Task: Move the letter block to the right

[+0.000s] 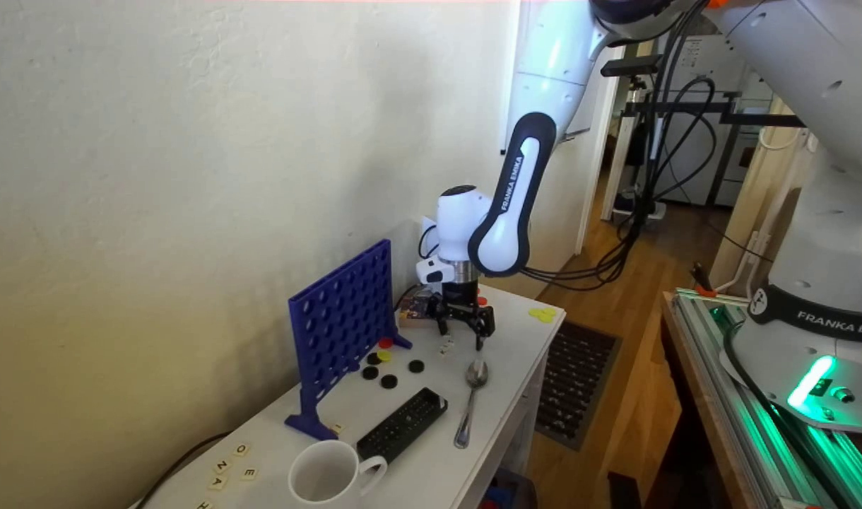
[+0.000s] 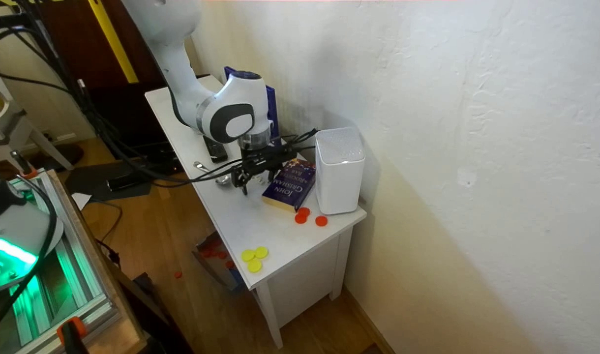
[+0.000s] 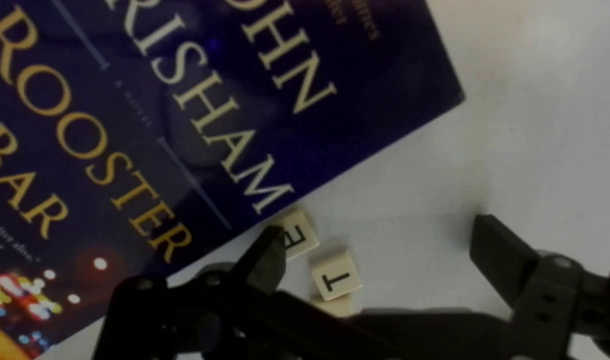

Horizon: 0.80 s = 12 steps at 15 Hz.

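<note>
Closest to me: white mug (image 1: 326, 475), base cut off; H tile (image 1: 204, 505), cut off too. The mug hides one end of the black remote (image 1: 403, 424). Then blue rack (image 1: 343, 314), a small tile (image 1: 337, 428) at its foot, letter hard to read. Spoon (image 1: 476, 375) on the white counter (image 1: 505, 339).

Past it, the tool (image 1: 461, 337), fingers wide apart. The letter blocks (image 1: 446, 345) are too small to read in an exterior view; the wrist view gives E block (image 3: 302, 232), partly behind a fingertip, by the book's (image 3: 210, 125) edge, touching or not unclear; T block (image 3: 336, 276), between the fingers; third block (image 3: 337, 305), mostly hidden by the tool, under or beside T, can't say. Which one the task means, can't tell.

Farther: book partly blocked by the tool in an exterior view (image 1: 415, 309), cover cropped in the wrist view. White box (image 2: 340, 172) beside it. Red discs (image 1: 482, 300) mostly hidden in an exterior view. Yellow discs (image 1: 542, 314) at the far corner, blurring together.
</note>
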Each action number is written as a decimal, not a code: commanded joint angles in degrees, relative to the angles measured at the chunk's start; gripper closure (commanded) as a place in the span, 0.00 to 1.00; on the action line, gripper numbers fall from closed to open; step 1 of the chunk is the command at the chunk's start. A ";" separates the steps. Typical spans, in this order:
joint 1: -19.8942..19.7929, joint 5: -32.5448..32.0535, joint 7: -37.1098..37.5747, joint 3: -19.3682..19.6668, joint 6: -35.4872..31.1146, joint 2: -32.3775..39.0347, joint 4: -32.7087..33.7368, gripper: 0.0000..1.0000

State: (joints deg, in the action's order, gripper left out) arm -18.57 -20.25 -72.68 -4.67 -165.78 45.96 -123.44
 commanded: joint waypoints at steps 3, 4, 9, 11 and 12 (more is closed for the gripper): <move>-4.94 5.07 -1.31 -3.39 0.56 0.16 -2.21 0.00; -5.33 5.54 -1.15 -3.56 0.20 0.13 -2.41 0.00; -6.72 7.98 -0.36 -5.31 -0.96 -0.78 -3.02 0.00; -7.76 9.26 -0.27 -6.62 -0.67 -1.76 -3.52 0.00; -7.92 9.96 0.33 -6.92 -0.64 -2.65 -3.96 0.00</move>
State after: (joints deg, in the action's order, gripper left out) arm -24.58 -13.21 -72.62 -9.69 -165.98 45.81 -125.12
